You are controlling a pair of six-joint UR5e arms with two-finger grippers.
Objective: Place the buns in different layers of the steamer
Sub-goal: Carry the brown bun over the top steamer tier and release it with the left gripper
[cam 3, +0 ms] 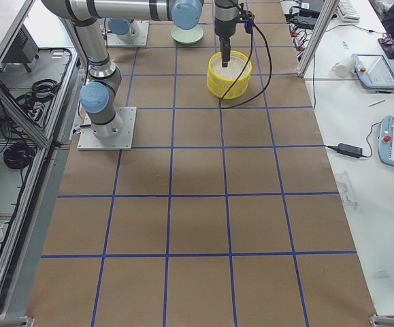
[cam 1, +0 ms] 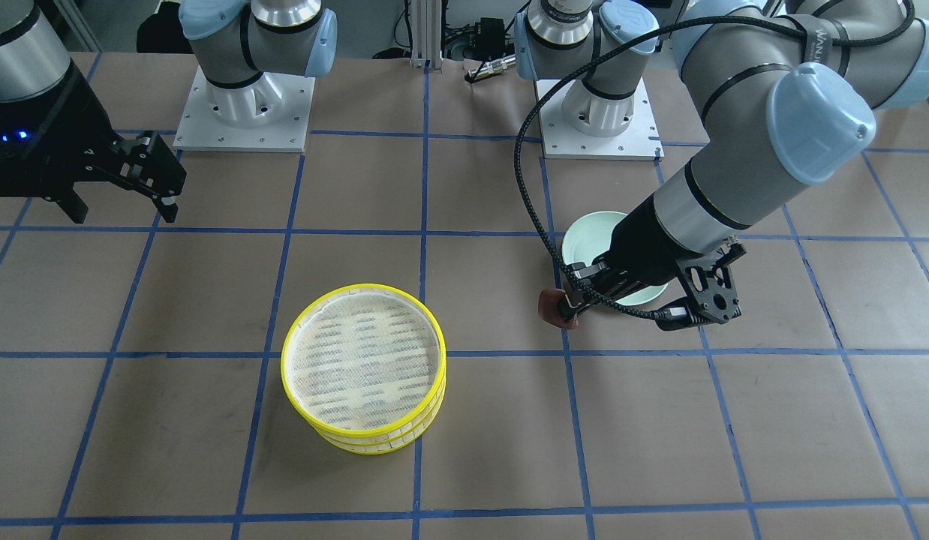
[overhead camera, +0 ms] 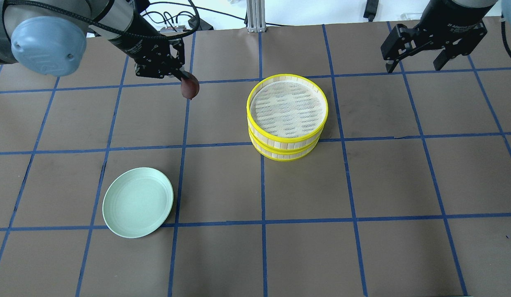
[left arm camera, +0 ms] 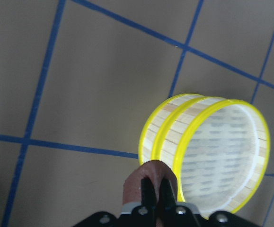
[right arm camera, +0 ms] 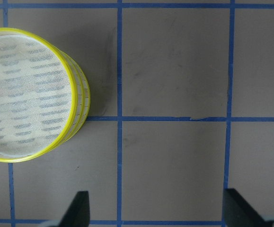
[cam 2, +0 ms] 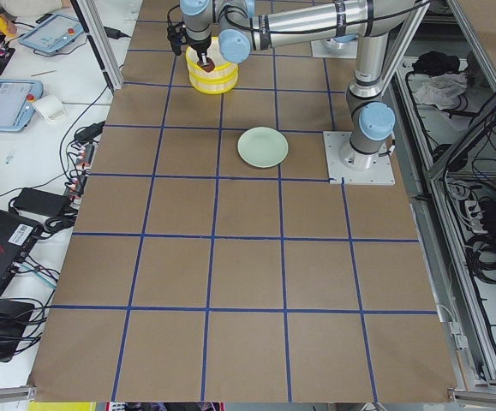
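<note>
1. Plate (overhead camera: 138, 202). Pale green, round, lying flat on the table (overhead camera: 363, 185). It is in the left half, toward the robot's edge, well apart from every other item.

2. Left gripper (overhead camera: 183, 79). Raised above the table, left of the trays and toward the operators' edge. The fingers (left arm camera: 147, 189) point down. The jaws are narrow, with only a slit between them in the wrist view, and are clamped on the brown bun.

3. Brown bun (overhead camera: 190, 88). Dark reddish-brown and oblong, off the table in the left gripper. It is pinched at its upper part, and most of its body shows below the fingertips. The long axis seems to run roughly along the fingers, lower end toward the table, but the exact tilt cannot be told. It is clear of both trays.

4. Trays, two, stacked upright near mid-table. The upper tray (overhead camera: 287, 107) sits squarely on the lower tray (overhead camera: 285, 153). Both have yellow rims and pale slatted sides, and the upper one's mesh floor faces up.

5. Right gripper (overhead camera: 414, 68). Above the right half, toward the operators' edge, well to the right of the trays. The jaws are spread wide, holding nothing and touching nothing.
</note>
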